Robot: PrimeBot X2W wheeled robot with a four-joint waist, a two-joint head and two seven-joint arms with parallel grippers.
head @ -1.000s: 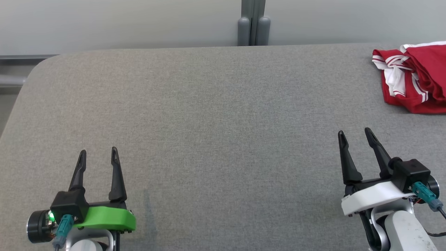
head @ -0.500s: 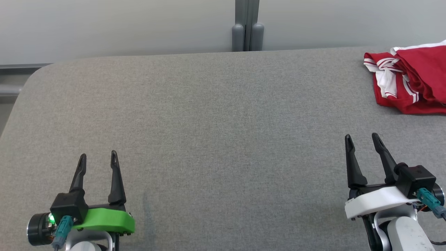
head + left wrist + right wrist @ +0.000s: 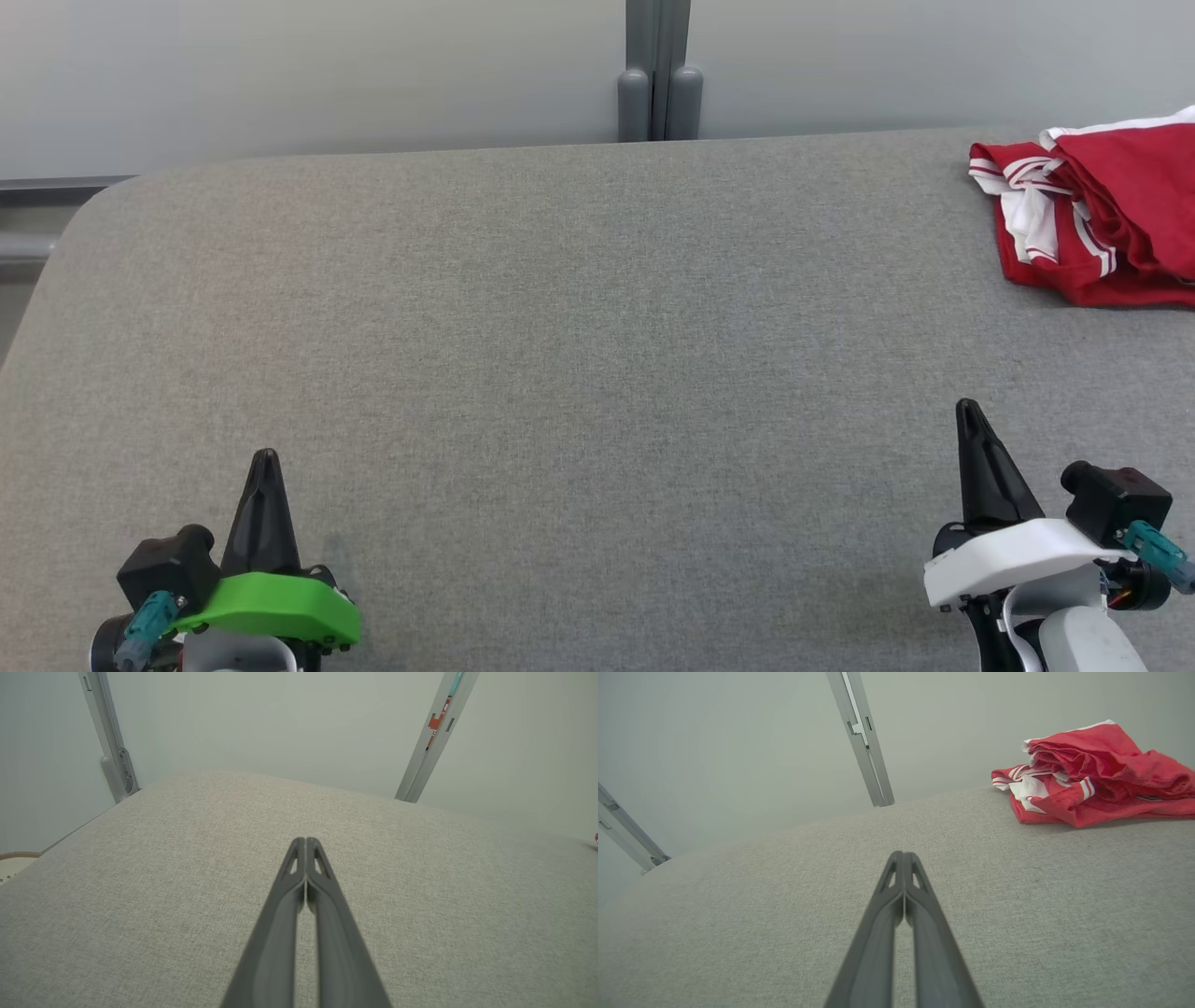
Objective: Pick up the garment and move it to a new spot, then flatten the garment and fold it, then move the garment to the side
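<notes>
Both pincers just clamped shut and pulled back toward the near edge, with nothing in either one.

Near to far: left gripper [image 3: 264, 457] and right gripper [image 3: 969, 407], two total, fingers pressed together on air, sitting low over the one grey table [image 3: 579, 308]. Way off at the far right edge is the one garment [image 3: 1111, 224], red with white stripes, in a rumpled heap well apart from both. Could be waiting for pickup, could be a sloppy fold already set aside, honestly can't call it. One grey post [image 3: 658, 89] stands behind the table.
</notes>
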